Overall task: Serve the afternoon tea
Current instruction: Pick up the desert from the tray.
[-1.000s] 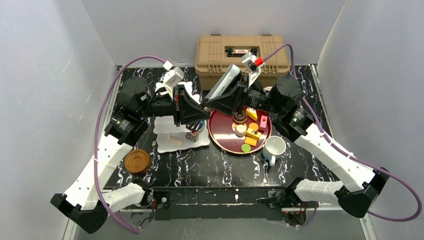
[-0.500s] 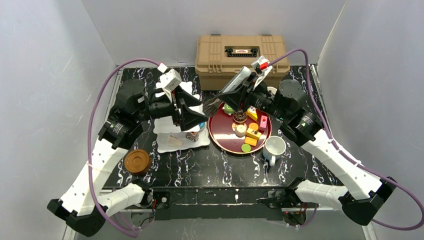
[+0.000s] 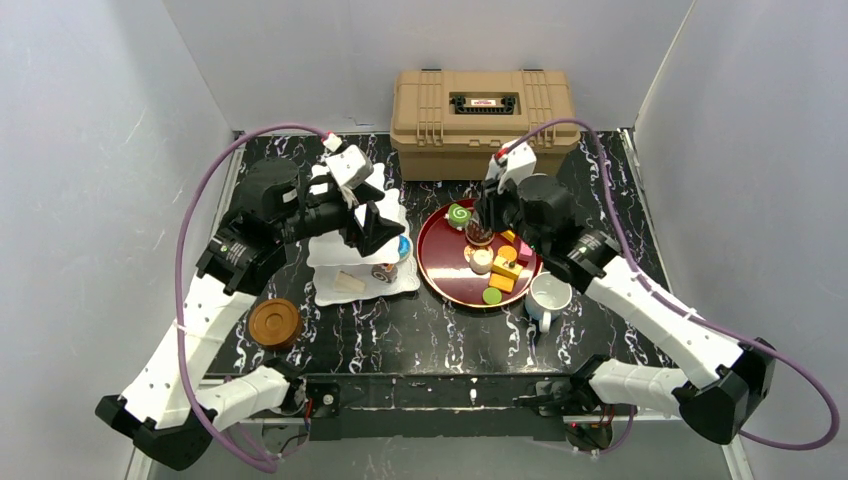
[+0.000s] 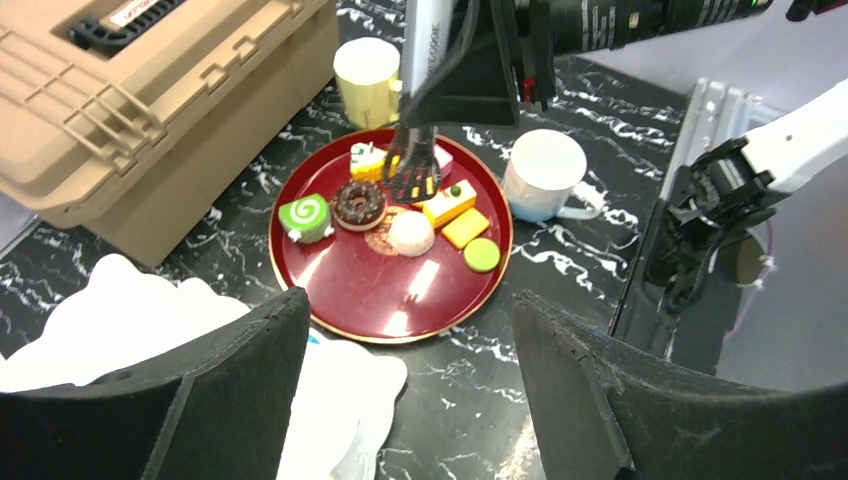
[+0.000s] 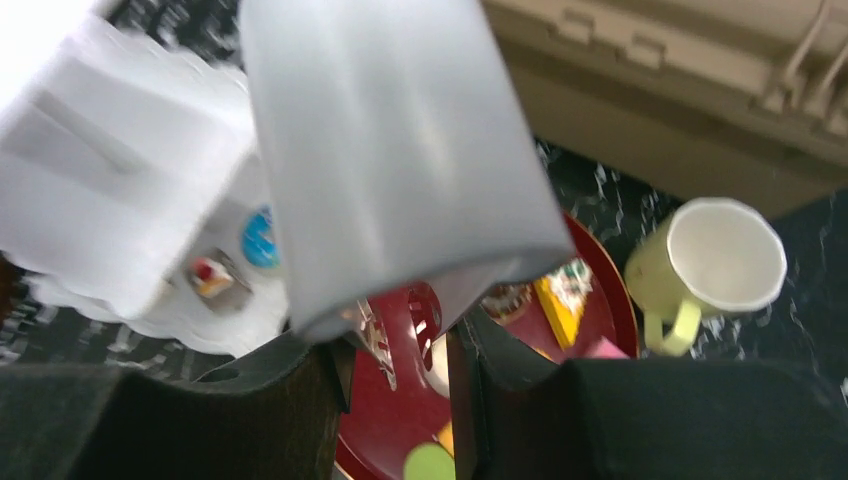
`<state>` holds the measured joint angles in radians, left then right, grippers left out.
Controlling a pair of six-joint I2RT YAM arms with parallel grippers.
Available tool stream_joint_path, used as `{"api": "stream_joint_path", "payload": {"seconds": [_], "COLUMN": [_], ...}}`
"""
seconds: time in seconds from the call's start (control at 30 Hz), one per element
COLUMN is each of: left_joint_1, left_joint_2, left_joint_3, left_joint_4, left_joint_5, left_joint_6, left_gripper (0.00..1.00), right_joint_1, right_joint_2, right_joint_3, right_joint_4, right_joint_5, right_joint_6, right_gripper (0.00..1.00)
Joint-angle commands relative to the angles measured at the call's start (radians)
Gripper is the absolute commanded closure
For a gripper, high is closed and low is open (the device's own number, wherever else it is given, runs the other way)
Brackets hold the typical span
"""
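Note:
The white tiered stand (image 3: 340, 285) at left carries a blue donut (image 3: 403, 246) and a small cake (image 3: 383, 272). Above it my left gripper (image 3: 385, 228) (image 4: 410, 320) is open and holds nothing. My right gripper (image 3: 490, 210) (image 5: 400, 350) is shut on silver tongs (image 5: 390, 150), whose dark slotted tips (image 4: 415, 175) hang over the pastries. Green roll (image 4: 304, 217), chocolate donut (image 4: 358, 203), white cake (image 4: 410, 232), yellow cake (image 4: 448, 203) and green disc (image 4: 481, 254) lie on the dark red tray (image 3: 440, 275). The white mug (image 3: 549, 295) and cream-yellow mug (image 4: 366, 80) flank the tray.
A tan plastic case (image 3: 483, 105) stands at the back, just behind the tray and the cream-yellow mug. A brown round coaster (image 3: 275, 322) lies at front left beside the left arm. White walls close in both sides.
My left gripper has opened and drawn back left over the stand. My right arm has swung the tongs from pointing left to hanging down over the tray, uncovering the green roll.

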<state>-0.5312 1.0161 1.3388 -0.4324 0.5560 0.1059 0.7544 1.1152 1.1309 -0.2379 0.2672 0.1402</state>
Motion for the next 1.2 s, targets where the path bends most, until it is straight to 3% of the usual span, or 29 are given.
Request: {"api": "stream_joint_path", "payload": {"seconds": [0.0,0.13,0.73,1.17], "left_joint_1": [0.0,0.0,0.0,0.001], "left_joint_2": [0.015,0.002,-0.01,-0.013], "left_joint_3": [0.065,0.056,0.049,0.063], "left_joint_4": [-0.112,-0.126,-0.138,-0.141], "left_joint_5": [-0.053,-0.047,-0.059,-0.062], "left_joint_6": [0.075,0.088,0.105,0.118], "left_gripper": [0.28,0.28,0.28,0.28], "right_joint_1": [-0.001,-0.001,-0.001,-0.001], "right_joint_2": [0.006,-0.001,0.07,0.091], "right_joint_3": [-0.102,-0.188,-0.339,-0.386], "right_joint_4": [0.068,0.153,0.425,0.451], "right_joint_5": [0.142,0.15,0.222,0.22], "right_joint_6": [-0.022,-0.022,0.006,0.025], "right_gripper": [0.8,0.7,0.66,0.57]}}
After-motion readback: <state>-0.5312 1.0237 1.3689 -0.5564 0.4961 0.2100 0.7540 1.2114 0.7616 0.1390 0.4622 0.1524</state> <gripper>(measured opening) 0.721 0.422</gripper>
